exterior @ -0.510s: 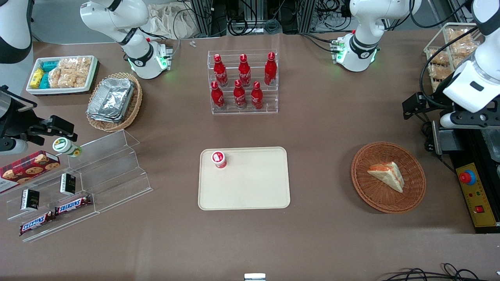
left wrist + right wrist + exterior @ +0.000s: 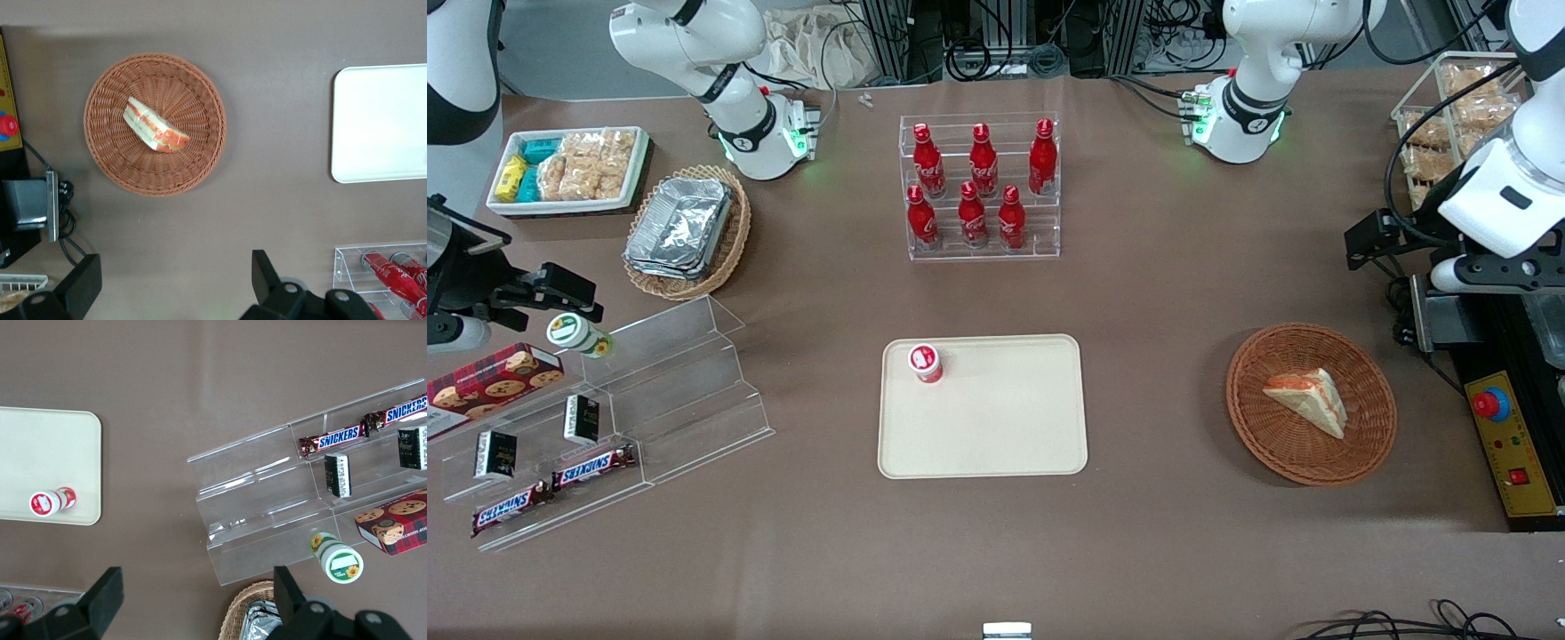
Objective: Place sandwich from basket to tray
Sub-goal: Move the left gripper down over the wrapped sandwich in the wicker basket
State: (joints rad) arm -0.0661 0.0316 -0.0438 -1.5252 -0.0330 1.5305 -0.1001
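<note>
While sandwich (image 2: pixel 1307 401) stays in basket (image 2: pixel 1369 443), gripper (image 2: pixel 175 283) wide open, empty, shifted slightly.

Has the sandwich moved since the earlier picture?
No. The sandwich lies at the same spot in the basket. The gripper, fingers open, hangs above the table, farther from the front camera.
</note>
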